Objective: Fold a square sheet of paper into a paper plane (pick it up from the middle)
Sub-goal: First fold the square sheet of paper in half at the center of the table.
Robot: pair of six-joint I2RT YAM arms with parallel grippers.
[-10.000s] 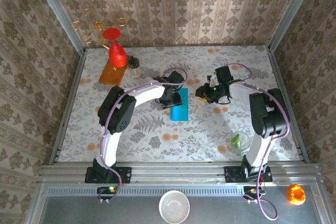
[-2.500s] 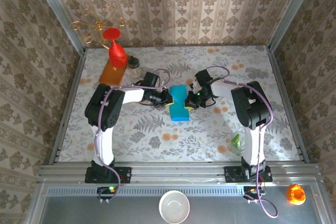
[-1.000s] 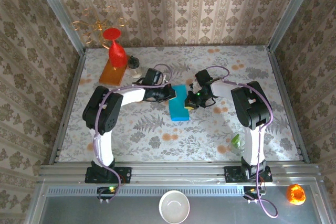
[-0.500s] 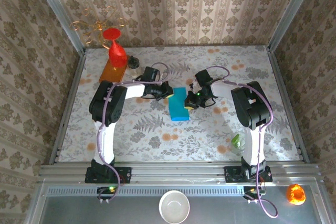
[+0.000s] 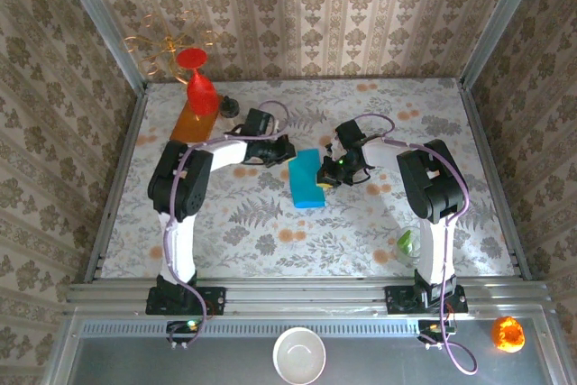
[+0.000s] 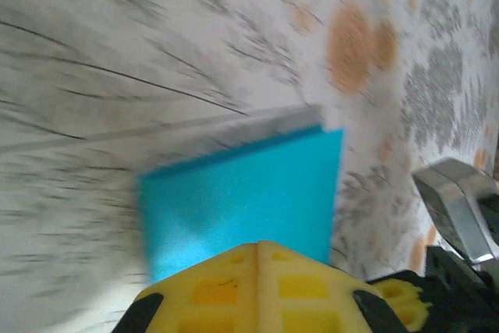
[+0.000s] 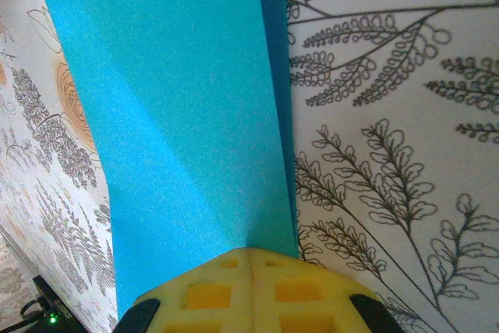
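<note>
The square sheet of paper (image 5: 306, 185) lies mid-table as a teal-blue folded oblong, not a pointed paper plane shape. My left gripper (image 5: 287, 152) is shut, its tips at the paper's far left corner. In the left wrist view the closed yellow fingertips (image 6: 261, 246) sit over the teal sheet (image 6: 242, 193). My right gripper (image 5: 326, 175) is shut too, resting against the paper's right edge. The right wrist view has its joined tips (image 7: 251, 253) at the edge of the sheet (image 7: 171, 99), where a diagonal crease shows. An edge of the paper seems to be clamped between each pair of jaws.
A red vase (image 5: 200, 87) stands on an orange board (image 5: 189, 125) at the far left, with a small dark jar (image 5: 231, 107) beside it. A glass with something green (image 5: 410, 243) sits near the right arm's base. A white bowl (image 5: 299, 354) and an orange object (image 5: 507, 333) lie below the table rail.
My left gripper has slid a little toward the far side, from the paper's left edge to its far left corner. The right gripper has moved sideways and down to the paper's right edge, and the paper has turned slightly.
</note>
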